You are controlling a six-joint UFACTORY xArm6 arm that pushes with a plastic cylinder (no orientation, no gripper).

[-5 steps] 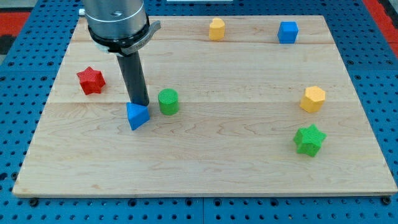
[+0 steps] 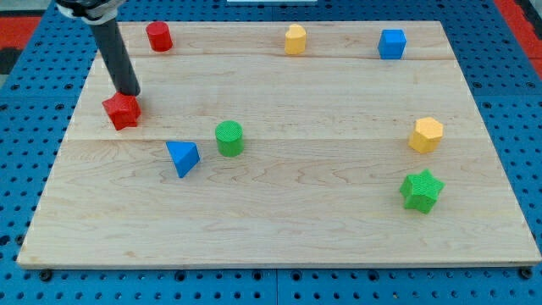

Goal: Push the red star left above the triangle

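A pale wooden board (image 2: 279,212) with long grain lines lies on a blue pegboard table (image 2: 25,127); a strip of red shows at the view's top right corner.

The red star (image 2: 123,111) sits near the board's left edge, in its upper half. My tip (image 2: 129,93) is down at the star's top side, touching or just about touching it; the rod (image 2: 116,55) leans up toward the view's top left, where the arm is cut off by the frame. I have no jaws, only the rod.

The blue triangle (image 2: 184,158) lies below and to the right of the star, apart from it, with a green cylinder (image 2: 229,138) just beside it on the right. A red cylinder (image 2: 158,36) stands near the top edge toward the left corner, a yellow block (image 2: 295,39) at the middle of the top edge, and a blue cube (image 2: 392,43) toward the top right corner. Near the right edge are a yellow hexagonal block (image 2: 427,135) and, below it, a green star (image 2: 421,190).

Between the star and the left edge only a narrow band of board remains. The middle and the whole bottom stretch of the board are open.

The rod's end is partly hidden behind the star's upper points, so exact contact is hard to make out.
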